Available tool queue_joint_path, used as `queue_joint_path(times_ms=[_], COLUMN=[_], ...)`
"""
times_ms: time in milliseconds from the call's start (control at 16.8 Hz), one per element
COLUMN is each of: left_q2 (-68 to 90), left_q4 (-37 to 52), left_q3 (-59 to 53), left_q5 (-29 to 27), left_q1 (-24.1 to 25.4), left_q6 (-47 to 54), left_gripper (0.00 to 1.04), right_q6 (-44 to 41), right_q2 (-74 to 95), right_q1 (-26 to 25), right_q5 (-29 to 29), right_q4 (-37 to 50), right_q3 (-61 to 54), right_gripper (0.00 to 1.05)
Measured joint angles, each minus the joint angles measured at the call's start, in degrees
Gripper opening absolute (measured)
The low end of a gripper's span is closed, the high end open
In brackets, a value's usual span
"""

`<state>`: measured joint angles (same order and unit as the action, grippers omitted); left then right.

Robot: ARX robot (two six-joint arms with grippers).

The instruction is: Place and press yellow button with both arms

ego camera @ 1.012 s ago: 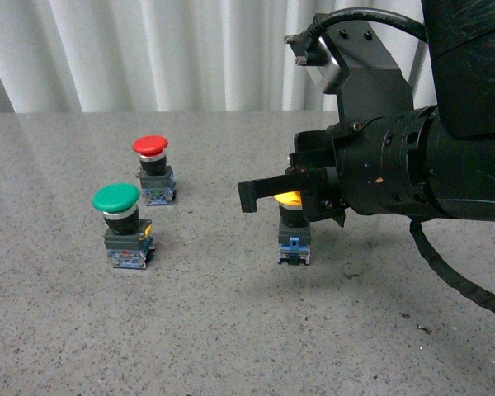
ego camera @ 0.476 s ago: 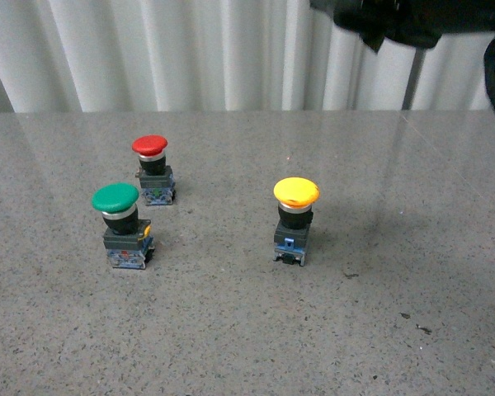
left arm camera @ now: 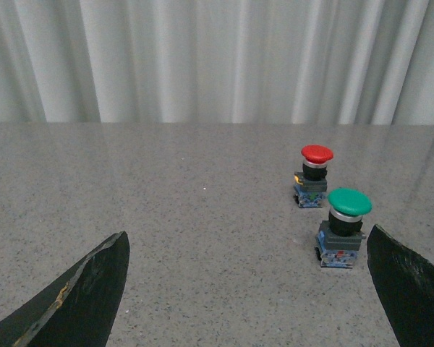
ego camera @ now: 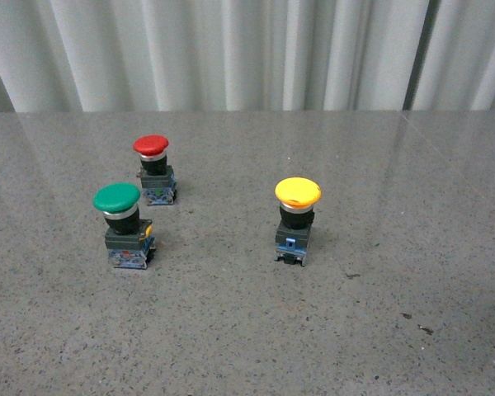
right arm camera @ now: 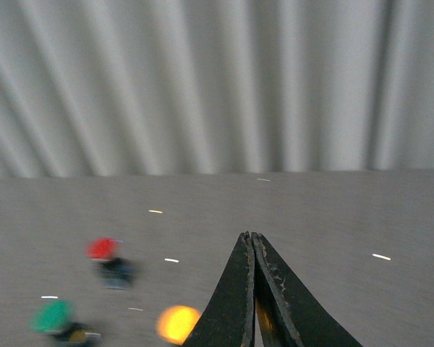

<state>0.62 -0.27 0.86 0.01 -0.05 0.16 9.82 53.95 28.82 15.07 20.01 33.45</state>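
right pincer [right arm camera: 254, 289] pressed closed, empty | left pincer [left arm camera: 253, 289] spread wide | yellow button [ego camera: 297, 193] upright, seemingly untouched

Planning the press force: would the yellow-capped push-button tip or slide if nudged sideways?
The yellow mushroom-capped push-button stands upright, its wide cap above a narrower dark base, so a sideways nudge near the cap would probably tip it. The grey speckled tabletop looks smooth and slightly glossy, so a low push might slide it instead. It seems rigid.
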Motion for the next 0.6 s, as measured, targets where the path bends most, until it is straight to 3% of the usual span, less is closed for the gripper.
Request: queue_joint_path(times_ms=[60,119,179,298,536,595], left_q2=[0.00,0.00,0.00,0.00,0.00,0.00], left_q4=[-0.02,0.00,0.02,0.00,0.02,0.00], left_q3=[-0.02,-0.02,-0.02,-0.02,-0.02,-0.02], left_q5=[-0.09,-0.07,0.00,0.00,-0.02,-0.04], left_q1=[0.00,0.00,0.00,0.00,0.00,0.00], left_q6=[-0.02,-0.02,-0.02,-0.02,0.00,-0.02], left_gripper=[0.98,0.98,0.98,0.98,0.98,0.98], right_q6=[-4.02,-6.45,-7.41,-8.55,-9.09,-9.35], right_q2=[-7.28,-16.00,-21.40,-26.51,-31.74,-33.27], right_q1=[-4.48,-11.21,-14.51,-17.77,-22.25,-25.38], right_q5=[4.83,3.21,0.87,-4.07,-8.11,-12.41], right_q4=[-3.72,-7.28,-7.15,-5.55,-6.25,-6.62], right_q3=[-5.62,-12.11,-16.06,-19.21,-25.33,-26.01], right_gripper=[0.02,0.02,0.02,0.02,0.02,0.02])
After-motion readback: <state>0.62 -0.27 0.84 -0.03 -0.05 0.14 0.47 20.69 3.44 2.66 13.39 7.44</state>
